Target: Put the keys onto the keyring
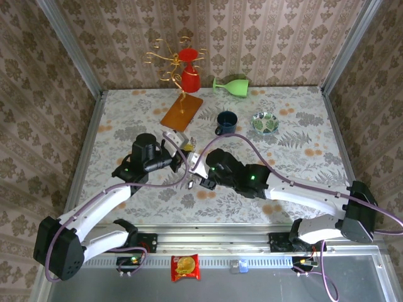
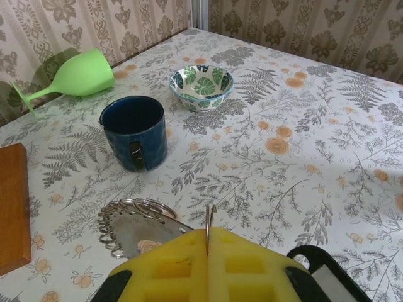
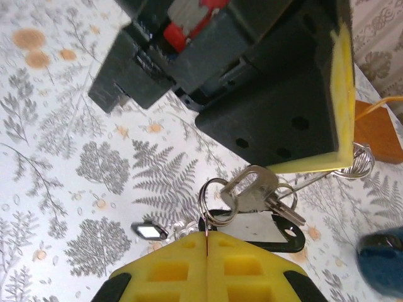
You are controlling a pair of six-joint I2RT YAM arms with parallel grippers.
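Note:
My two grippers meet over the middle of the table. The right gripper is shut on the keyring, a small silvery split ring. A silver key hangs on it above a black tag. The left gripper is shut on a thin metal ring seen edge-on. Its black body looms just above the key. A small black-rimmed fob hangs from the keyring. A metal plate with several rings lies left of the left pads.
A blue mug and a patterned bowl stand behind the grippers. A green goblet lies on its side at the back. A gold wire stand on a wooden base carries a red goblet. A snack packet lies on the front rail.

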